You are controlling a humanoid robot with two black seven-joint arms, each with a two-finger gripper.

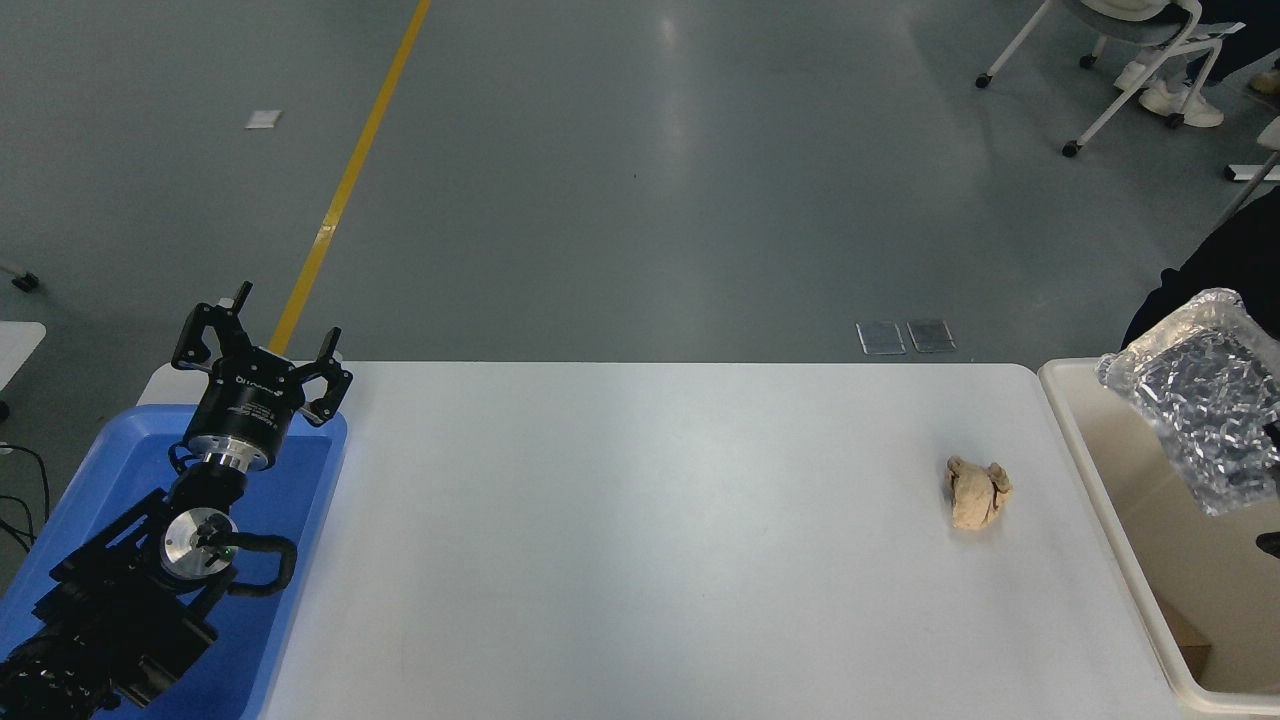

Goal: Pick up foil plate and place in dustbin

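Observation:
The foil plate point(1205, 415) is shiny, crinkled silver. It hangs tilted in the air at the right edge, over the cream-white dustbin point(1100, 480) that stands against the table's right end. Only small dark bits of my right gripper point(1270, 543) show at the picture's right edge, under and beside the plate. It holds the plate, though the grip itself is hidden. My left gripper point(262, 345) is parked at the lower left with its fingers spread, empty, over the blue tray.
A small crumpled beige paper wad point(977, 492) lies on the white table point(640, 540) left of the dustbin. A shallow blue tray point(300, 480) sits at the table's left end. A dark shape point(1210, 270) stands behind the dustbin. A wheeled chair point(1130, 60) is far back.

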